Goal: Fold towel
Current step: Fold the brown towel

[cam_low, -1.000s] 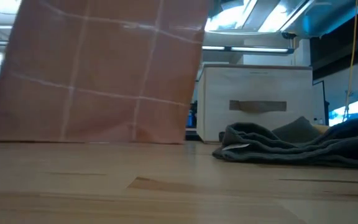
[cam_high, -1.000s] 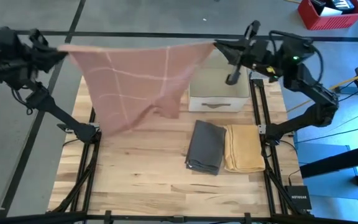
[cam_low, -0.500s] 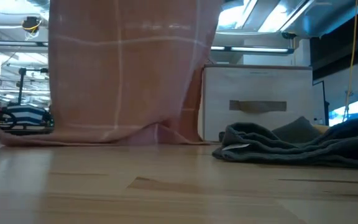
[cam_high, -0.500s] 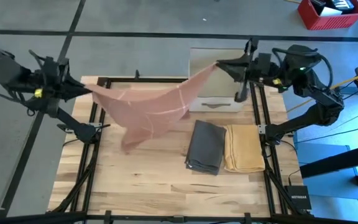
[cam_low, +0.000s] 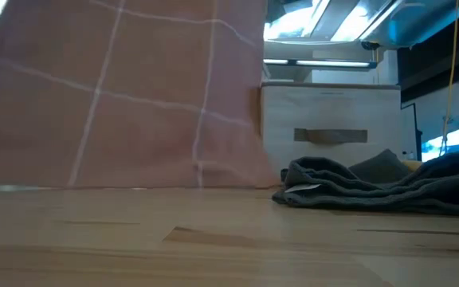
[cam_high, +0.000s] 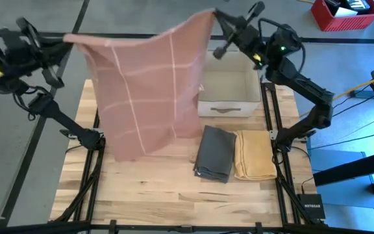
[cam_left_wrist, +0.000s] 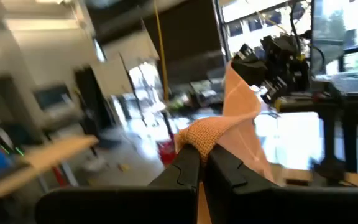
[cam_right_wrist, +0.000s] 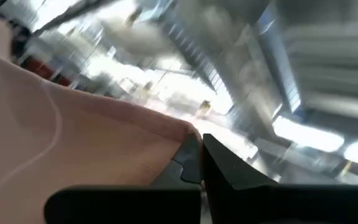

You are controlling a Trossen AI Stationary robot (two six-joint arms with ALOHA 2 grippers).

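Note:
A pink towel point(cam_high: 145, 84) with thin white lines hangs as a spread sheet between my two grippers, high over the table's left half. My left gripper point(cam_high: 62, 44) is shut on its top left corner, and my right gripper point(cam_high: 214, 14) is shut on its top right corner, farther back. In the low view the towel point(cam_low: 118, 96) fills the left side. Its bottom edge point(cam_low: 134, 186) comes down to about the tabletop, and I cannot tell whether it touches. My left gripper pinches a bunched corner of the towel point(cam_left_wrist: 199, 138) between its two fingers, coming in level from the table's left side. The cloth runs away from the fingers toward the other arm and hangs down. My right gripper pinches the opposite top corner point(cam_right_wrist: 180, 135) between its fingers, which slant upward from the table's right side. The top edge runs nearly straight between the two holds.
A white box point(cam_high: 229, 91) with a handle slot stands at the table's far right. In front of it lie a folded grey towel point(cam_high: 214, 153) and a folded yellow towel point(cam_high: 255, 155). The near half of the wooden table point(cam_high: 174, 195) is bare.
Both grippers dipped toward the table's middle, and the towel sagged with its lower part lying on the table. They have since risen and drawn apart again. My right gripper now stands farther left and back, and the towel hangs flat and spread.

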